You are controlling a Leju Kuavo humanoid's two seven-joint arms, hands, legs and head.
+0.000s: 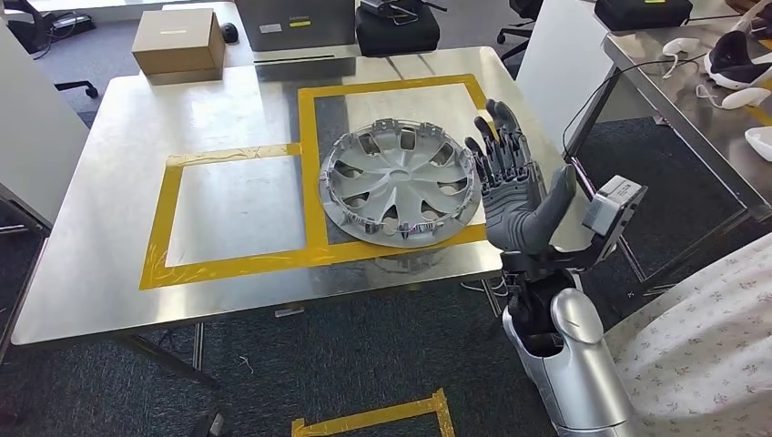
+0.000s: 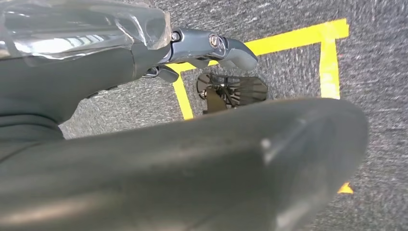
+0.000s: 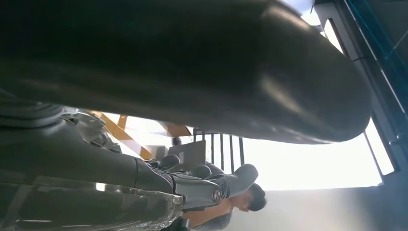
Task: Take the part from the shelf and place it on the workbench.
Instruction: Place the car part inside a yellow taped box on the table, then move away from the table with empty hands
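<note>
Hubcap (image 1: 399, 185) lying flat on the desk (image 1: 109, 255), right hand (image 1: 514, 187) hovering beside it.
The hand is empty, fingers spread wide just beside the rim; any sideways sweep risks nudging the hubcap off its taped square (image 1: 309, 146).

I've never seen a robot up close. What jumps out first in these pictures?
The silver hubcap lying flat on the steel workbench, across the yellow tape marking its squares. Just right of it, the right robot hand is raised with fingers spread, holding nothing. A cardboard box sits at the table's far edge.
</note>
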